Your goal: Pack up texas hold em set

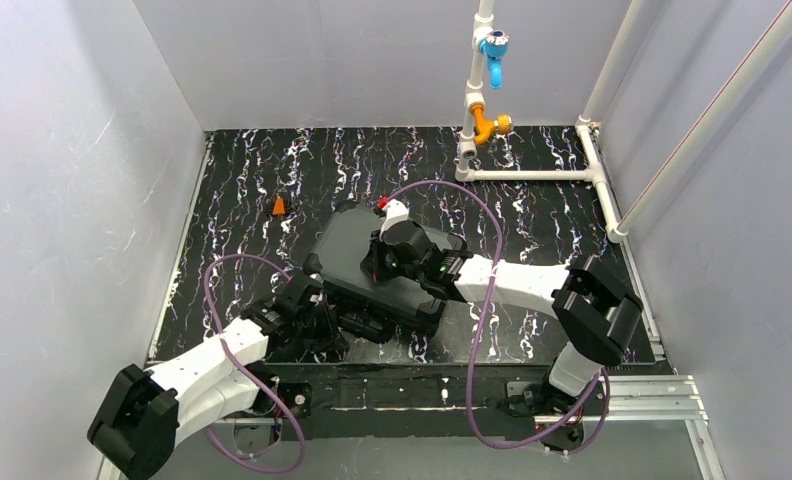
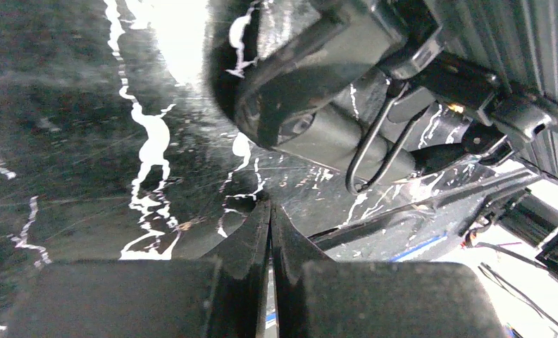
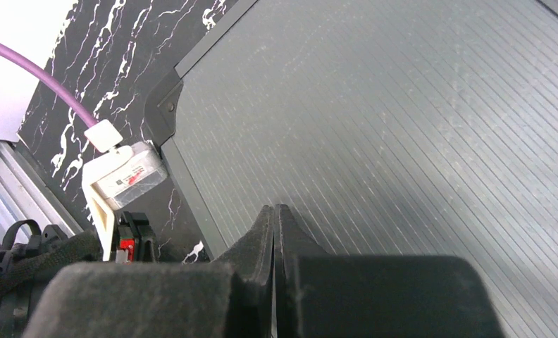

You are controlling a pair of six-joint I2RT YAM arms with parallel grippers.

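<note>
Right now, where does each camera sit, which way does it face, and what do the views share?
Top external: above and behind the bases, looking down at the marbled table; left arm, right arm and the briefcase show.
Left wrist: low over the table, facing the briefcase's side; the shut left gripper shows.
Right wrist: just above the ribbed lid, looking down at it; the shut right gripper shows.
Shared: all three see the briefcase.
</note>
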